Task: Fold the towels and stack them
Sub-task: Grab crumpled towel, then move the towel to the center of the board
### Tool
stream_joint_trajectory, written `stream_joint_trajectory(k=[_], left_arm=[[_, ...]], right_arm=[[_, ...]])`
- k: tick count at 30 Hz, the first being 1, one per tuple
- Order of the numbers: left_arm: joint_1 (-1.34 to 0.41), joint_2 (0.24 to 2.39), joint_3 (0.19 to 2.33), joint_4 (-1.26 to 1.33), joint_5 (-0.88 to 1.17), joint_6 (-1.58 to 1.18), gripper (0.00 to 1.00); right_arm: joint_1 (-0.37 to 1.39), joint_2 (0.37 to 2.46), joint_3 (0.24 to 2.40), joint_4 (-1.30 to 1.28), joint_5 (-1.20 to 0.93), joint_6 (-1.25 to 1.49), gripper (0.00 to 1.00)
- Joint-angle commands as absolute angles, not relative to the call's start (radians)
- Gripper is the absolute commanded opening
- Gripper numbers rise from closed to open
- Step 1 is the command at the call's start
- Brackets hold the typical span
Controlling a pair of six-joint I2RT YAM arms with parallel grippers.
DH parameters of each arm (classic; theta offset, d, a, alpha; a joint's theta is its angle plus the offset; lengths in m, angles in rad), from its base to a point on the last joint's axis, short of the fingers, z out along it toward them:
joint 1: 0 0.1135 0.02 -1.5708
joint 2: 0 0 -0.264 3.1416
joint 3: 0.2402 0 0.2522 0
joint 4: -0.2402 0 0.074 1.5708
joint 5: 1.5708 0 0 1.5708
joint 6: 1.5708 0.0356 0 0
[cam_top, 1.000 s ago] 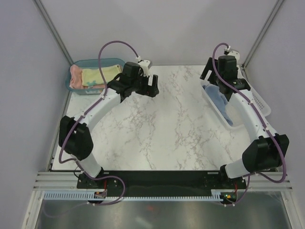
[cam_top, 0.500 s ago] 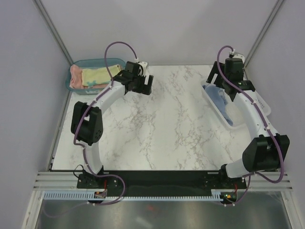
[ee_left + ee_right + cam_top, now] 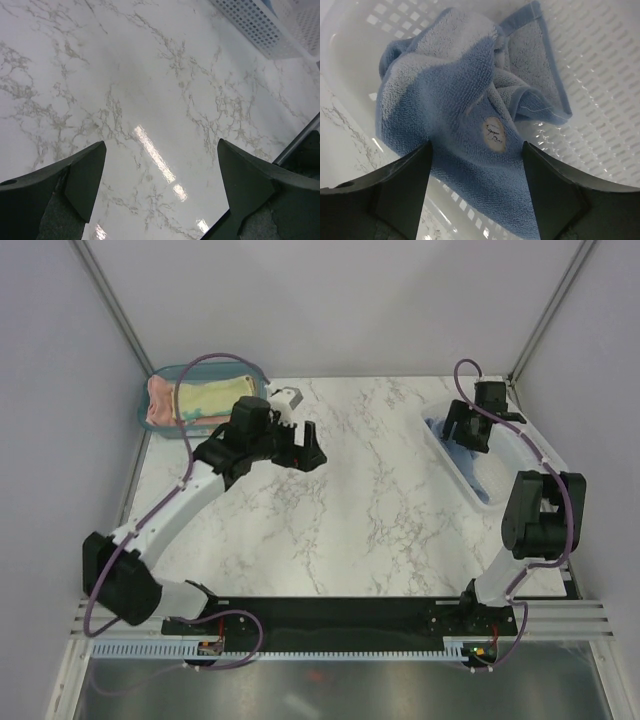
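Left jaws: spread wide, empty, over the counter.
Right jaws: spread, gripping nothing.
Light blue towel: crumpled just below right jaws, in white basket.
Pink towel, yellow towel: in teal bin, beyond left jaws.

- Light blue towel: terry cloth with a darker blue hem and a small cream oval label near its middle. It lies crumpled in a loose heap, one hemmed corner turned up. It sits inside the white perforated basket at the far right edge of the surface.
- Salmon-pink towel: bunched at the left end of the teal bin, which stands at the far left corner of the surface.
- Pale yellow towel: a flattish folded rectangle in the same bin, touching the pink one on its right side. Its print is too small to make out.
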State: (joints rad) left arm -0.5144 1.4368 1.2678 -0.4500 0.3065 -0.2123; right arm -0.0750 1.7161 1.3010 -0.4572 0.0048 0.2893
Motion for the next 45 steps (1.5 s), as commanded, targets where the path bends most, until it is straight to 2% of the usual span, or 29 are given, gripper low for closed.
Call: stream_joint_trajectory(k=[1, 2, 3, 5, 7, 8, 11, 14, 17, 20, 22, 23, 25, 27, 30, 34, 35, 37, 38, 39, 42, 45], left_arm=[[-0.482, 1.274, 1.091, -0.258, 0.204, -0.397, 1.00], [-0.474, 1.222, 1.072, -0.244, 0.196, -0.434, 1.00], [-0.468, 1.212, 1.066, -0.236, 0.262, -0.414, 1.00], [-0.465, 1.216, 1.083, -0.253, 0.377, -0.341, 1.00], [-0.465, 1.227, 1.098, -0.276, 0.454, -0.310, 1.00], [-0.465, 1.227, 1.098, -0.270, 0.484, -0.301, 1.00], [-0.465, 1.172, 1.065, -0.210, 0.540, -0.304, 1.00], [-0.465, 1.080, 1.035, -0.193, 0.500, -0.292, 1.00], [-0.465, 1.025, 1.017, -0.193, 0.442, -0.301, 1.00], [-0.465, 1.000, 1.026, -0.238, 0.382, -0.343, 0.99], [-0.465, 0.979, 1.049, -0.297, 0.327, -0.383, 0.99], [-0.465, 0.968, 1.058, -0.314, 0.327, -0.385, 0.99], [-0.465, 0.934, 1.062, -0.337, 0.334, -0.388, 0.99], [-0.465, 0.876, 1.051, -0.344, 0.330, -0.385, 0.99], [-0.465, 0.818, 1.023, -0.345, 0.292, -0.390, 0.99], [-0.465, 0.836, 1.009, -0.391, 0.287, -0.445, 0.97], [-0.465, 0.845, 1.005, -0.420, 0.285, -0.454, 0.96], [-0.465, 0.871, 0.989, -0.455, 0.241, -0.480, 0.96], [-0.465, 0.876, 0.982, -0.480, 0.197, -0.486, 0.96], [-0.465, 0.882, 0.960, -0.485, 0.180, -0.494, 0.96], [-0.465, 0.888, 0.907, -0.486, 0.150, -0.520, 0.96], [-0.465, 0.916, 0.870, -0.479, 0.199, -0.503, 0.96]], right_arm=[[-0.092, 1.765, 1.310, -0.414, -0.067, 0.232, 0.79], [-0.106, 1.773, 1.333, -0.429, -0.075, 0.224, 0.70], [-0.110, 1.757, 1.342, -0.454, -0.074, 0.215, 0.48], [-0.118, 1.689, 1.351, -0.449, -0.054, 0.207, 0.22], [-0.121, 1.657, 1.371, -0.445, -0.048, 0.190, 0.02], [-0.121, 1.632, 1.402, -0.454, -0.031, 0.187, 0.00], [-0.121, 1.536, 1.453, -0.514, -0.031, 0.198, 0.00], [-0.123, 1.387, 1.486, -0.525, -0.037, 0.236, 0.00], [-0.121, 1.248, 1.546, -0.512, -0.139, 0.322, 0.00], [-0.121, 1.119, 1.554, -0.392, -0.375, 0.435, 0.00], [-0.121, 1.036, 1.501, -0.211, -0.549, 0.710, 0.00], [-0.121, 1.014, 1.476, -0.136, -0.602, 0.712, 0.00], [-0.121, 0.982, 1.422, 0.078, -0.710, 0.940, 0.00], [-0.121, 0.951, 1.365, 0.159, -0.736, 1.044, 0.00], [-0.084, 0.936, 1.295, 0.155, -0.742, 1.036, 0.00], [-0.006, 0.956, 1.131, 0.121, -0.695, 0.997, 0.00], [0.099, 0.980, 1.036, 0.124, -0.671, 0.953, 0.00], [0.245, 1.058, 1.035, -0.122, -0.452, 0.721, 0.00], [0.408, 1.143, 1.026, -0.190, -0.322, 0.683, 0.00], [0.473, 1.179, 1.010, -0.222, -0.178, 0.674, 0.00], [0.571, 1.250, 0.911, -0.183, -0.007, 0.765, 0.00], [0.621, 1.322, 0.841, -0.068, 0.023, 0.801, 0.04]])
